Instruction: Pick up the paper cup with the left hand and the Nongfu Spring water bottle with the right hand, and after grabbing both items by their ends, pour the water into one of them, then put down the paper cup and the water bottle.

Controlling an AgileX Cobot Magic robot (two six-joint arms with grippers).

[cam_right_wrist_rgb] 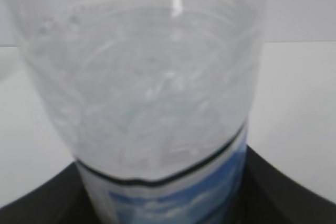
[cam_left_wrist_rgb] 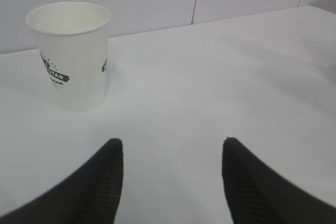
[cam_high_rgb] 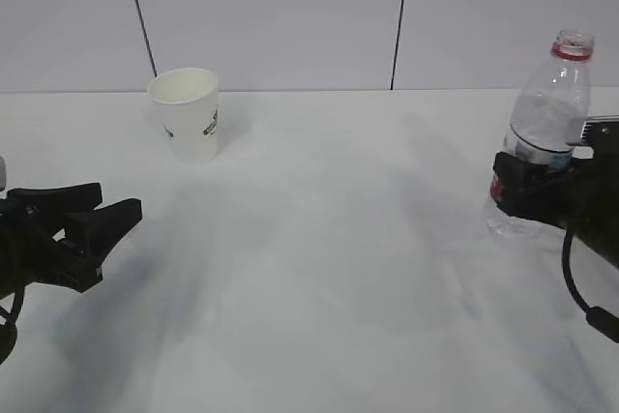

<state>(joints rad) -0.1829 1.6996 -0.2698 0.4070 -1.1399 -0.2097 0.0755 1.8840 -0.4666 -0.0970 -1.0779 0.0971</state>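
Observation:
The paper cup (cam_high_rgb: 188, 113) stands upright at the back left of the table, white with a green logo; it also shows in the left wrist view as the cup (cam_left_wrist_rgb: 71, 56). My left gripper (cam_high_rgb: 108, 204) hovers low at the left edge, well in front of the cup, open with nothing between its fingers (cam_left_wrist_rgb: 102, 182). The Nongfu Spring water bottle (cam_high_rgb: 546, 113) stands upright at the right, uncapped and partly filled. My right gripper (cam_high_rgb: 527, 191) has its jaws on either side of the bottle's label (cam_right_wrist_rgb: 173, 192), and the bottle (cam_right_wrist_rgb: 142, 77) fills the right wrist view.
The white table (cam_high_rgb: 329, 268) runs back to a pale panelled wall (cam_high_rgb: 290, 7). A black cable (cam_high_rgb: 580, 287) hangs from the right arm near the table's right edge.

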